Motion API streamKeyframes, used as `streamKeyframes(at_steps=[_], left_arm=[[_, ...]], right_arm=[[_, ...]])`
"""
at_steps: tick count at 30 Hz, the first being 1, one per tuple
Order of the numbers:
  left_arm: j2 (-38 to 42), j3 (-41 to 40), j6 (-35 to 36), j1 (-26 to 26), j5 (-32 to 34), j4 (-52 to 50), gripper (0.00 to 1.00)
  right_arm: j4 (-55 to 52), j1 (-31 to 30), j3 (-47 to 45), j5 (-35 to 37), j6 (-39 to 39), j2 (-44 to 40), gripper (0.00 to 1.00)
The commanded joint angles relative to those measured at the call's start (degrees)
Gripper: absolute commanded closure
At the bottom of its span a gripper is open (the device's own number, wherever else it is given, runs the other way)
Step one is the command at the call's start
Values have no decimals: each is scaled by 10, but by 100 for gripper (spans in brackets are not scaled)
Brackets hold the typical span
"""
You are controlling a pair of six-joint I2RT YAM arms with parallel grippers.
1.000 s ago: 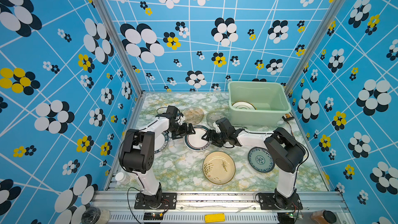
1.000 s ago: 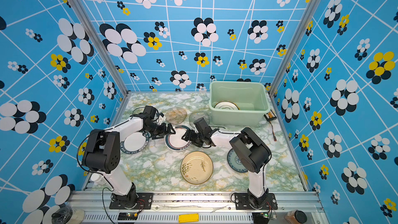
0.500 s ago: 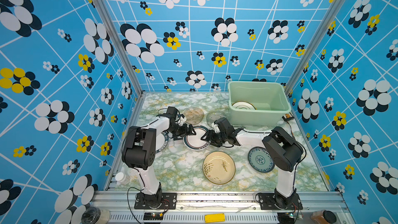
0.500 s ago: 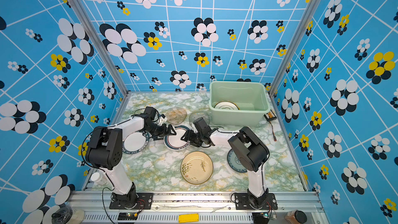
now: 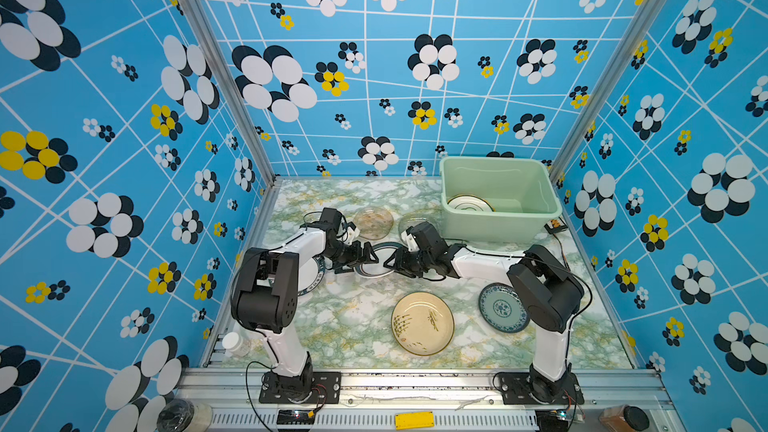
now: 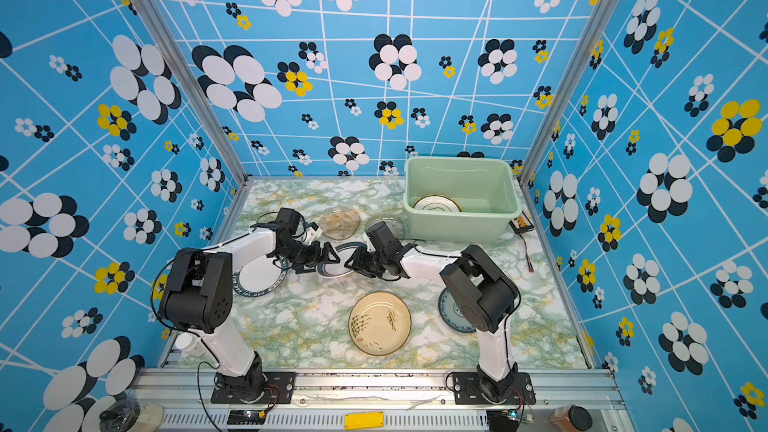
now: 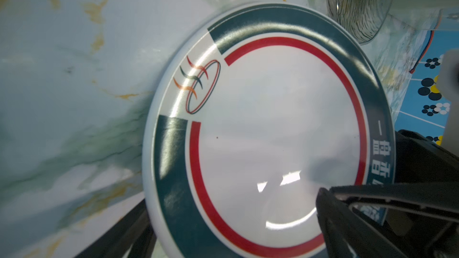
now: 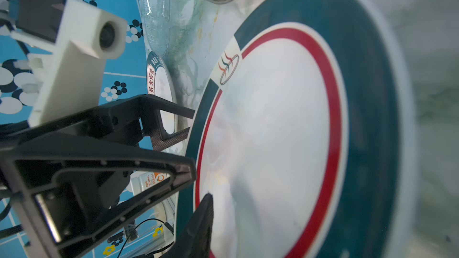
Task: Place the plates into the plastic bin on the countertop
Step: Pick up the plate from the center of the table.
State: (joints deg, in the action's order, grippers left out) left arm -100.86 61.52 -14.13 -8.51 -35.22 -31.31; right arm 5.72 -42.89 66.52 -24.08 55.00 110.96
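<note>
**Worktop** (image 5: 345, 326): white, veined green and yellow, enclosed by blue flowered walls (image 5: 124, 118).

**Bin** (image 5: 498, 228): mint green, at the far right corner of the worktop. It holds one white plate (image 5: 469, 204) (dark-edged) at its left end.

**Red-ringed plate** (image 7: 273, 132): white with a dark green rim, mid-worktop, outside the bin and between the two grippers.

**Left gripper** (image 5: 368, 261): at that plate's left side with its jaws spread wide. One finger (image 7: 372, 219) is over the plate's face and the other is off its edge.

**Right gripper** (image 5: 392, 265): at the opposite side of the same plate, jaws narrow. One finger (image 8: 203, 217) is over the face and the other is at the rim (whether they pinch it cannot be told).

**Amber plate** (image 5: 374, 223), **grey glass plate** (image 6: 386, 220): side by side behind the red-ringed plate. The grey one is nearer the bin and partly hidden by the right arm.

**Lettered plate** (image 6: 257, 280): white with a dark rim, left of centre, partly under the left arm.

**Cream plate** (image 5: 423, 323): brush-marked, front middle, lying clear of both arms.

**Blue plate** (image 5: 496, 307): patterned, just right of the cream plate, its edge hidden by the right arm.
</note>
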Motion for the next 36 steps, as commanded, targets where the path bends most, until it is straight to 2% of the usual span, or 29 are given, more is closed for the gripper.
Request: streamKeyframes(at_steps=[1,4,10,16,20,24,29,36], left_arm=[[35,-12,-3,-4,-22,-7,4],[54,-27,-8,-5,-23,-5,4],[105,-56,-21,-4,-16,0,4],[180,-88,-43,-2,-1,8,4],[252,-114,-76,-2,14,28,4],[344,-152,-147,-4,28,92,3],[452,-165,-186,-12,64,131,1],[520,-118,-183,-30,69,123,1]], right_arm=[[-23,-7,15,9,-9,-27,68],[-30,-10,12,20,-10,-41,76],[-49,-17,-4,46,-13,-84,85],[-85,-18,-28,100,-16,-172,91],[-165,-18,-15,144,-37,-236,96],[-284,-13,38,176,-81,-280,98],[-423,44,114,177,-129,-318,99],[-531,200,212,120,-191,-349,100]])
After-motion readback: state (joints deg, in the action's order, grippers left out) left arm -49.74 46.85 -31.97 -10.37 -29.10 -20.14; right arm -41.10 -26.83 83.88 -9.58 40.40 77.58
